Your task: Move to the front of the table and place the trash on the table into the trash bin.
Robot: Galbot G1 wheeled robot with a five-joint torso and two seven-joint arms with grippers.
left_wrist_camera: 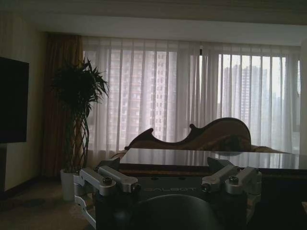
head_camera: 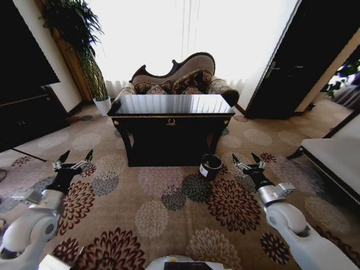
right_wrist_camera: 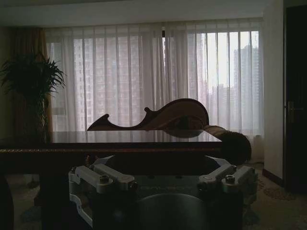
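The glossy black table (head_camera: 169, 104) stands ahead across the carpet, with a small gold ornament on its front rail. Its top also shows in the left wrist view (left_wrist_camera: 201, 158) and the right wrist view (right_wrist_camera: 124, 138). The trash is hidden in the glare on the top. The small dark trash bin (head_camera: 210, 166) sits on the floor by the table's front right leg. My left gripper (head_camera: 73, 159) (left_wrist_camera: 168, 184) is open and empty, low at the left. My right gripper (head_camera: 248, 162) (right_wrist_camera: 163, 182) is open and empty, just right of the bin.
A carved sofa (head_camera: 175, 79) stands behind the table before the bright curtains. A tall plant in a white pot (head_camera: 102, 104) is at the back left, beside a dark cabinet (head_camera: 25, 115). A dark door (head_camera: 292, 56) and a pale bench (head_camera: 334, 157) are on the right. Patterned carpet lies between me and the table.
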